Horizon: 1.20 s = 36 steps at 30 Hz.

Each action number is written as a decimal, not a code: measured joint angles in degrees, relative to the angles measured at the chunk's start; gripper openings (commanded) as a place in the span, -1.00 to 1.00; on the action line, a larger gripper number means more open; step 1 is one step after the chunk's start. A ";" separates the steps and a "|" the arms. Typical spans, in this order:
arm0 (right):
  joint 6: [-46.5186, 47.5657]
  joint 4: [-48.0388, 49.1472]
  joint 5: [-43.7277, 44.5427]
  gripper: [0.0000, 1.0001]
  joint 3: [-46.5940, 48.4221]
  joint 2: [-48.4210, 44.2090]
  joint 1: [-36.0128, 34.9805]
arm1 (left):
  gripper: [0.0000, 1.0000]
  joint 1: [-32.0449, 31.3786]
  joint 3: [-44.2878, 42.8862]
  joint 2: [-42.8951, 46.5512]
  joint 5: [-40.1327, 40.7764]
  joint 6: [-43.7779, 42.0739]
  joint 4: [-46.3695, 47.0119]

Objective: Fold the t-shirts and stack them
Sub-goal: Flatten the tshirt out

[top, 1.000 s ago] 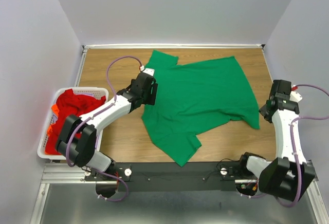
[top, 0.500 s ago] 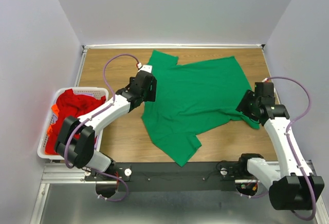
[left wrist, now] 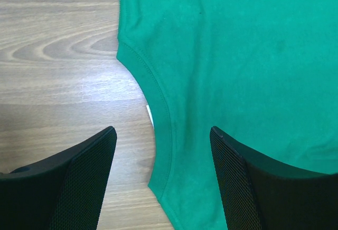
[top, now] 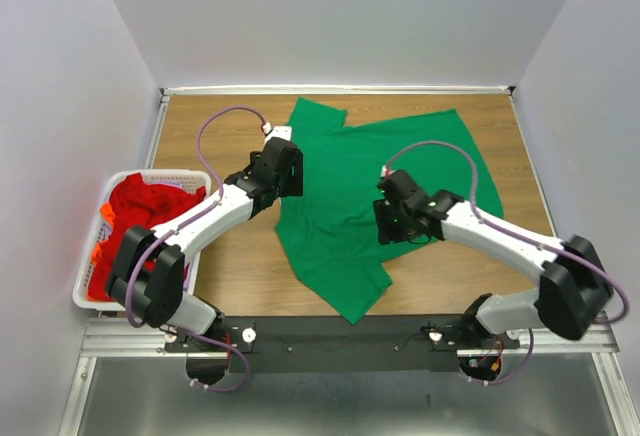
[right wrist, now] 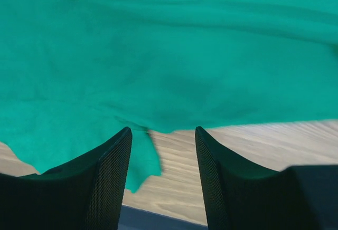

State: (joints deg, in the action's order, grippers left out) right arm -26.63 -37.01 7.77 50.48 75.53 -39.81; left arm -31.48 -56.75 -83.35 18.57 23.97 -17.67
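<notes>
Now | left claw (left wrist: 161, 135) spread, empty | right claw (right wrist: 162, 131) spread, empty | green t-shirt (top: 340, 171) blurred beneath it

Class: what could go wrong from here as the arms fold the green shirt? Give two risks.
1. The left claw hangs open astride the collar of the green t-shirt, half over the table; closing might catch only the rim and slip off.
2. The right claw is open above the wrinkled side edge; a grab could bunch the cloth and skew the fold.
</notes>
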 measured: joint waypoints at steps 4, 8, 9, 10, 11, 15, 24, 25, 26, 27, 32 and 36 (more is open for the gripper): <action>1.25 1.64 0.11 0.15 3.63 8.39 -6.67 | 0.59 0.39 0.72 0.70 0.07 0.92 -0.04; 2.80 3.54 -0.35 0.10 7.58 15.04 -11.93 | 0.59 1.14 1.57 2.43 0.13 1.84 -0.44; 3.28 3.76 -0.46 0.10 8.70 16.83 -13.29 | 0.59 1.36 1.73 3.04 0.20 2.08 -0.46; 3.80 4.09 -0.70 0.10 9.57 18.05 -14.03 | 0.59 1.53 1.77 3.32 0.28 2.25 -0.46; 4.39 4.63 -0.92 0.10 10.82 20.44 -15.21 | 0.59 1.84 1.92 3.89 0.35 2.40 -0.52; 5.90 5.05 -2.21 0.10 12.85 25.20 -17.62 | 0.59 2.75 2.40 5.51 0.98 2.82 -0.94; 9.22 4.74 -8.76 0.07 22.99 34.14 -21.16 | 0.59 5.51 2.84 7.89 2.47 2.86 -1.90; 9.42 4.76 -9.53 0.07 23.98 34.93 -21.33 | 0.59 5.68 2.84 8.04 2.58 2.82 -1.92; 9.57 4.85 -10.56 0.07 25.22 35.74 -21.49 | 0.59 5.88 2.84 8.17 2.64 2.62 -1.92; 9.66 5.09 -11.91 0.07 26.56 36.83 -21.70 | 0.59 5.97 2.84 8.26 2.67 2.51 -1.95; 9.77 5.68 -13.79 0.13 28.00 37.92 -22.16 | 0.59 6.25 2.84 8.37 2.86 1.95 -1.97; 9.14 5.62 -13.33 0.29 28.11 37.68 -22.18 | 0.60 6.29 2.95 8.37 2.84 1.55 -1.97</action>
State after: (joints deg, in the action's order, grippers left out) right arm -17.50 -31.40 -5.56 78.59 113.21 -62.00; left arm -25.19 -53.80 -74.98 21.41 25.52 -19.64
